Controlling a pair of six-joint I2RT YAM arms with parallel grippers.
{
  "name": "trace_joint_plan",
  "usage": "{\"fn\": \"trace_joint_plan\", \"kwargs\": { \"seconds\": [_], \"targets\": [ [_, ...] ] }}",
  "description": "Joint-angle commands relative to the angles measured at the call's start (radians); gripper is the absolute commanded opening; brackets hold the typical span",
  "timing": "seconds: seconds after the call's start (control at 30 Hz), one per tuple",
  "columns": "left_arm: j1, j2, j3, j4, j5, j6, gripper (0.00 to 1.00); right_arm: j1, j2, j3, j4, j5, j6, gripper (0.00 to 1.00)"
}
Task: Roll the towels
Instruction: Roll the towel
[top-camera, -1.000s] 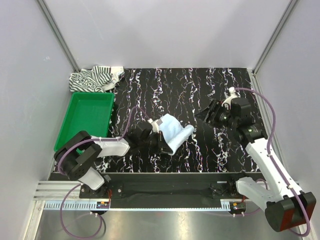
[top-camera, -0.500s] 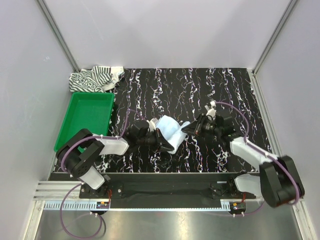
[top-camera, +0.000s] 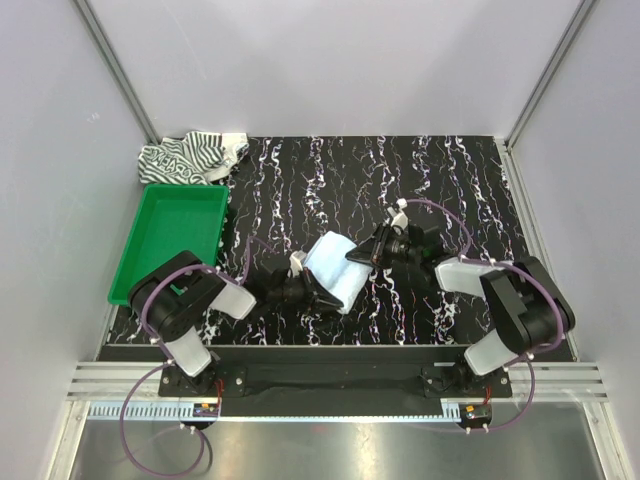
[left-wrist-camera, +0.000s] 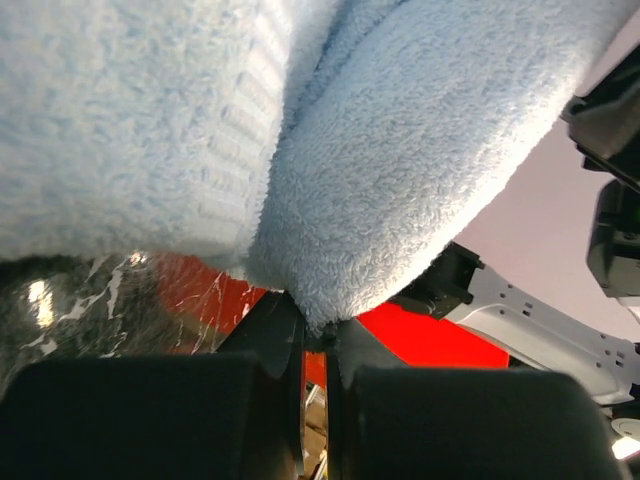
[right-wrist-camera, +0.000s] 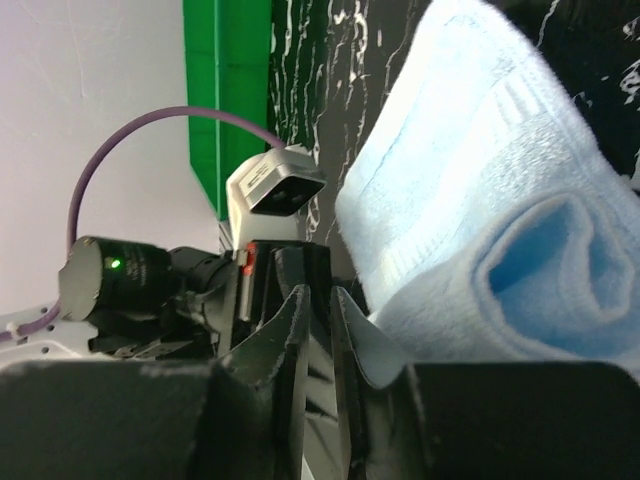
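The light blue towel (top-camera: 333, 263) lies partly rolled at the middle of the black marbled table. My left gripper (top-camera: 318, 293) sits at its near-left edge and is shut on a fold of the towel (left-wrist-camera: 400, 150); the fingers (left-wrist-camera: 270, 330) pinch the cloth's lower edge. My right gripper (top-camera: 362, 255) is at the towel's right end. Its jaws (right-wrist-camera: 320, 292) stand almost together with nothing between them, and the rolled end of the blue towel (right-wrist-camera: 540, 260) rests against the outside of one finger. The striped towel (top-camera: 190, 157) lies crumpled in the far left corner.
A green tray (top-camera: 178, 238) stands along the left edge, between the striped towel and the left arm's base. White walls enclose the table at the back and sides. Purple cables loop off both wrists.
My right arm has swung left across the table to the blue towel's right end, and its jaws have closed. The left gripper, still holding the towel, has barely moved.
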Motion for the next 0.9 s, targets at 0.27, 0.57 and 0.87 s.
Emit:
{"fn": "trace_joint_plan", "kwargs": {
  "seconds": [0.27, 0.57, 0.87],
  "targets": [
    [0.033, 0.048, 0.003, 0.091, 0.042, -0.044, 0.00, 0.018, 0.256, 0.073, 0.245, -0.035, 0.022, 0.17],
    [0.034, -0.079, 0.063, -0.289, -0.038, 0.182, 0.58, 0.022, 0.302, 0.173, 0.078, -0.015, -0.082, 0.15],
    [0.034, -0.260, 0.112, -0.682, -0.214, 0.408, 0.75, 0.045, 0.328, 0.195, 0.009, 0.037, -0.132, 0.13]
  ]
}}
